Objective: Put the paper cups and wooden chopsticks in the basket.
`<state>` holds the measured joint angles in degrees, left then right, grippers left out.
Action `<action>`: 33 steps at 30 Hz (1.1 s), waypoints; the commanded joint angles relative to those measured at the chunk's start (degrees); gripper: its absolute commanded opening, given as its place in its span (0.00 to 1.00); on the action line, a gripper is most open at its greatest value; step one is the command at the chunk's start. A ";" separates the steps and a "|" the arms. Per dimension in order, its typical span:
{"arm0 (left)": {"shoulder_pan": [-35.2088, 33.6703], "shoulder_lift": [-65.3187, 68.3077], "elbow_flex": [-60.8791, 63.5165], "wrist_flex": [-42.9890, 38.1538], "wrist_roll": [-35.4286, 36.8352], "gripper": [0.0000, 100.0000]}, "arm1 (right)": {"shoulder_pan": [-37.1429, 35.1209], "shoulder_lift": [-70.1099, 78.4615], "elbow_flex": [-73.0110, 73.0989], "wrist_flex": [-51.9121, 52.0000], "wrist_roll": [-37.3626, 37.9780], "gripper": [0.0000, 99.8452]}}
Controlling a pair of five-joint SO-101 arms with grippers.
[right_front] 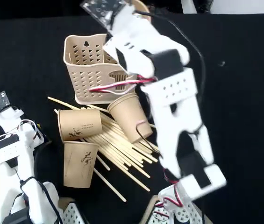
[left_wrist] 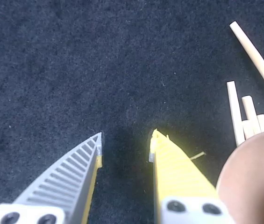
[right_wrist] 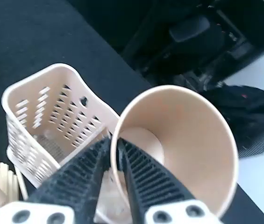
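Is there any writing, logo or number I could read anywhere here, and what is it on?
No text here is legible.
Dark printed mark on the upper-left paper cup in the high view: too blurred to read.
Dark printed mark on the lower-left paper cup: too blurred to read.

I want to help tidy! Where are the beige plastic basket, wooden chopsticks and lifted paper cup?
Beige plastic basket [right_front: 82, 60]: high view, side wall.
Wooden chopsticks [right_front: 122, 149]: high view, pile's middle.
Lifted paper cup [right_wrist: 192, 130]: right wrist view, inner wall.
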<state>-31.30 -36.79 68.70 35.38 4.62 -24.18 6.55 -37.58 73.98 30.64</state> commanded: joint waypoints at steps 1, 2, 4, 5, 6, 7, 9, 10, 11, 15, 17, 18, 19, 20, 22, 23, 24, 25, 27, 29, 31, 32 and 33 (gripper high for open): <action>-0.40 -1.32 -0.48 -0.97 0.62 0.17 | -1.85 3.12 -7.96 3.96 -0.62 0.01; -0.40 -1.32 -0.48 -0.97 0.62 0.17 | -2.37 4.18 -9.19 5.54 -0.53 0.01; -0.40 -1.32 -0.48 -0.97 0.62 0.17 | -3.08 6.29 -11.30 8.18 -0.26 0.01; -0.40 -1.32 -0.48 -0.97 0.62 0.17 | -3.08 7.16 -11.91 9.14 -0.26 0.02; -0.40 -1.32 -0.48 -0.97 0.62 0.17 | -3.16 8.04 -12.62 10.02 -0.18 0.02; -0.40 -1.32 -0.48 -0.97 0.62 0.17 | -3.16 8.57 -13.23 10.90 -0.18 0.03; -0.40 -1.32 -0.48 -0.97 0.53 0.17 | -2.99 9.19 -14.81 12.75 -0.18 0.12; -0.40 -1.32 -0.48 -0.97 0.53 0.17 | -2.99 9.19 -16.22 13.89 -0.53 0.18; -0.40 -1.32 -0.48 -0.97 0.53 0.17 | -2.99 9.01 -17.80 15.03 -0.26 0.23; -0.40 -1.32 -0.48 -0.97 0.53 0.17 | -2.90 8.84 -24.66 18.64 -0.53 0.28; -0.40 -1.32 -0.48 -0.97 0.62 0.17 | -2.90 8.92 -26.07 19.43 -0.53 0.23; -0.40 -1.32 -0.48 -0.97 0.62 0.17 | -2.90 8.92 -26.07 19.52 -0.53 0.21; -0.40 -1.32 -0.48 -0.97 0.62 0.17 | -2.90 8.92 -26.24 19.69 -0.53 0.20; -0.40 -1.32 -0.48 -0.97 0.62 0.17 | -2.90 8.92 -26.42 19.69 -0.53 0.18; -0.40 -1.32 -0.48 -0.97 0.62 0.17 | -2.90 8.92 -26.15 19.52 -0.44 0.17; -0.40 -1.32 -0.48 -0.97 0.62 0.17 | -2.90 8.92 -26.15 19.34 -0.44 0.17; -0.40 -1.32 -0.48 -0.97 0.62 0.17 | -2.90 8.92 -26.33 19.25 -0.53 0.17; -0.40 -1.32 -0.48 -0.97 0.62 0.17 | -2.90 8.66 -26.59 19.25 -0.53 0.17; -0.40 -1.32 -0.48 -0.97 0.62 0.17 | -2.81 8.04 -26.77 20.48 -0.62 0.17; -0.40 -1.32 -0.48 -0.97 0.62 0.17 | -3.08 6.20 -27.30 26.11 -0.18 0.17; -0.40 -1.32 -0.48 -0.97 0.62 0.17 | -2.99 4.09 -25.63 27.34 -0.62 0.17; -0.40 -1.32 -0.48 -0.97 0.62 0.17 | -2.81 2.42 -23.87 27.34 -0.62 0.17; -0.40 -1.32 -0.48 -0.97 0.62 0.17 | -2.55 0.48 -21.32 27.34 -0.62 0.17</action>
<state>-31.30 -36.79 68.70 35.38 4.62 -26.55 14.37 -60.97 99.38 30.64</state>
